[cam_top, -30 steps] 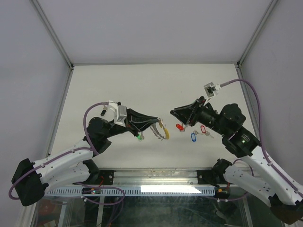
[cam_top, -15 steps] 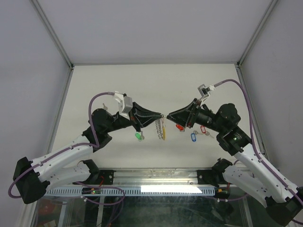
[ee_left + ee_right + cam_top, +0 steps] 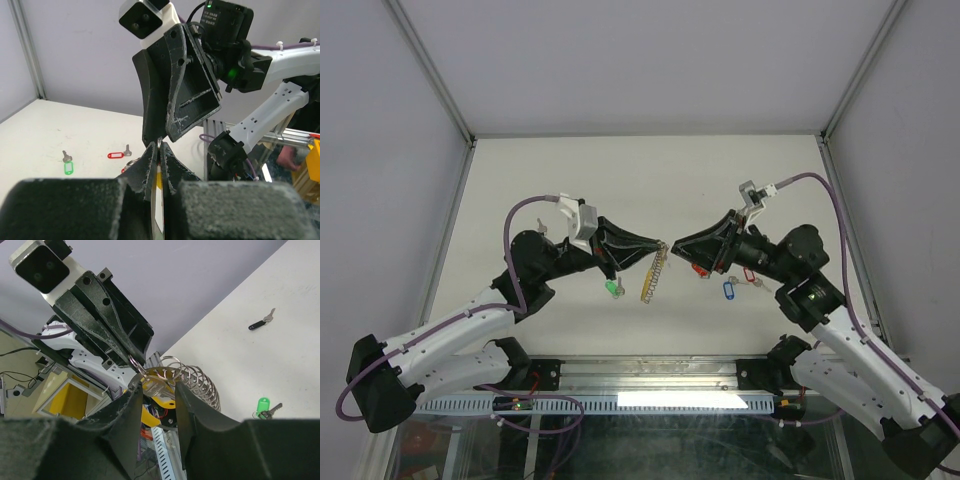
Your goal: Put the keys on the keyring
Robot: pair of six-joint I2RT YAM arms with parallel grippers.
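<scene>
Careful: keyring dangles mid-air at 6 o'clock below the left gripper, clamped tight on its top coil; right gripper, jaws narrow at 3 o'clock, grip unclear, can twist it loose by tugging sideways.

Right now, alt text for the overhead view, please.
Left pincer and right pincer meet tip to tip above a white table, the left shut on a coiled keyring dangling between them. A green key, red key and blue key lie below.
</scene>
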